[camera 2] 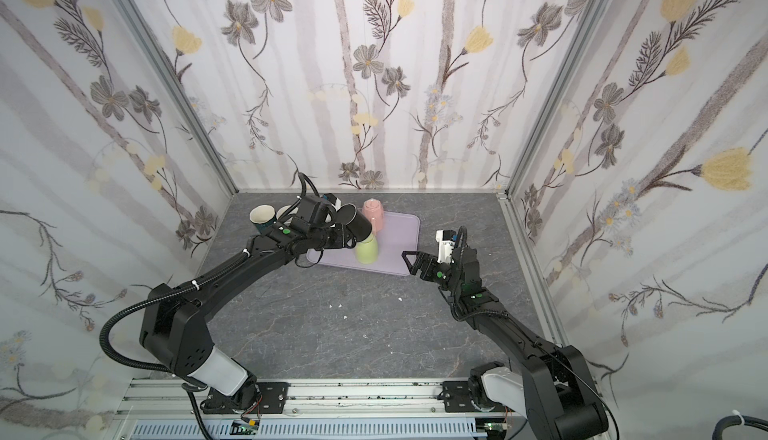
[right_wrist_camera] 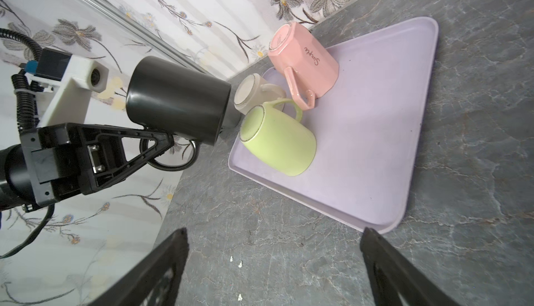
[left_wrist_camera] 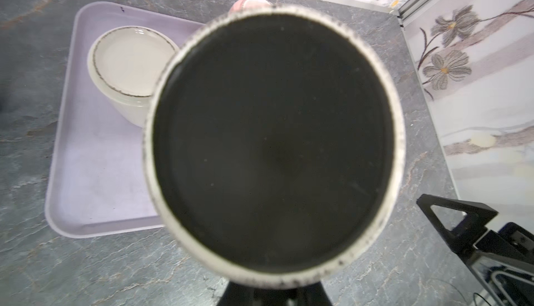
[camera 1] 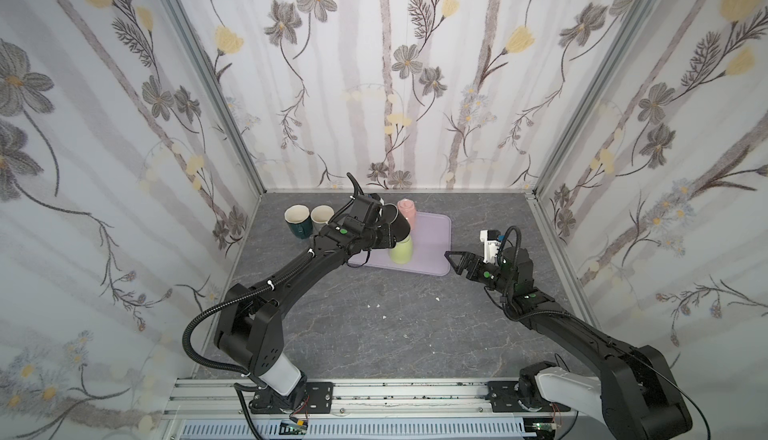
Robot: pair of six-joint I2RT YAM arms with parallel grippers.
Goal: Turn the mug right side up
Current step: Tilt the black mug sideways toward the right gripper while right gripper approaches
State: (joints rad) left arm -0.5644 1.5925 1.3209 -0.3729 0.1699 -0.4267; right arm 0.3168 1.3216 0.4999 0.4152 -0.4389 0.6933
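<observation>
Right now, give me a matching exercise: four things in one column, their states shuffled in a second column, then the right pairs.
Things:
1. black mug
2. green mug
3. dark teal mug
4. right gripper

States:
A. upside down on the tray
B. open, holding nothing
C. held by its handle in the left gripper, off the table
D. upright on the table

Pairs: 1-C, 2-A, 3-D, 4-B
</observation>
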